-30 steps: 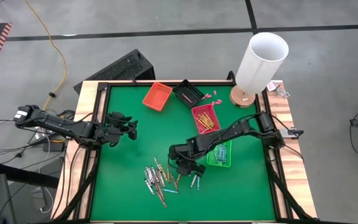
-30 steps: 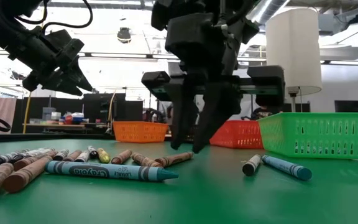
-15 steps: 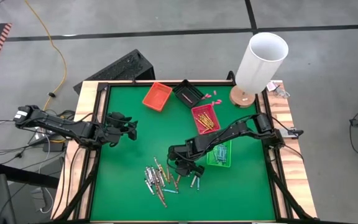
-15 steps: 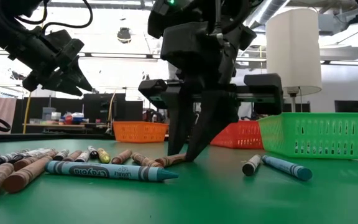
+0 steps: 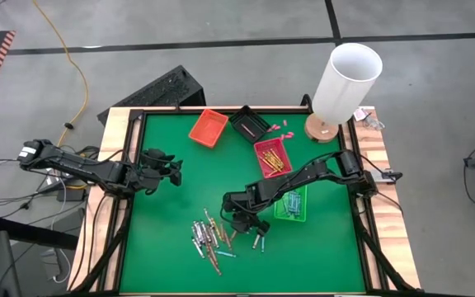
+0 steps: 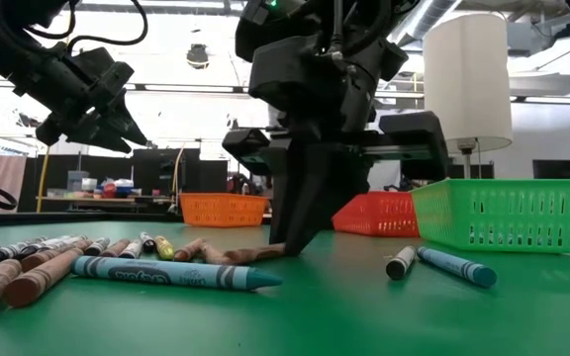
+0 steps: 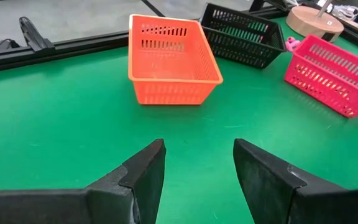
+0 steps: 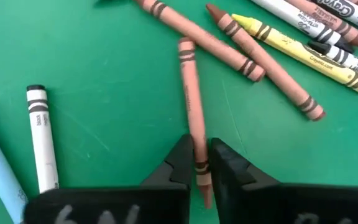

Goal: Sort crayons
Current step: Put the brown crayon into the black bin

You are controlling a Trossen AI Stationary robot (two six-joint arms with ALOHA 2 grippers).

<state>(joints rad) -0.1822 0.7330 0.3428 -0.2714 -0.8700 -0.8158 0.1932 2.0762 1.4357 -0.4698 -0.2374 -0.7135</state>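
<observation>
Brown crayon [image 8: 193, 118] pinched in right claw [image 8: 198, 163]; white crayon [image 8: 42, 137] beside; left claw [image 7: 197, 168] agape, empty.

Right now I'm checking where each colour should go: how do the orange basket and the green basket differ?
The orange basket sits at the table's far side near the left gripper, which hangs open; the green basket lies by the right arm. The orange basket shows no crayons inside; the green basket holds light blue crayons. Both are small perforated plastic trays on the green mat.
</observation>
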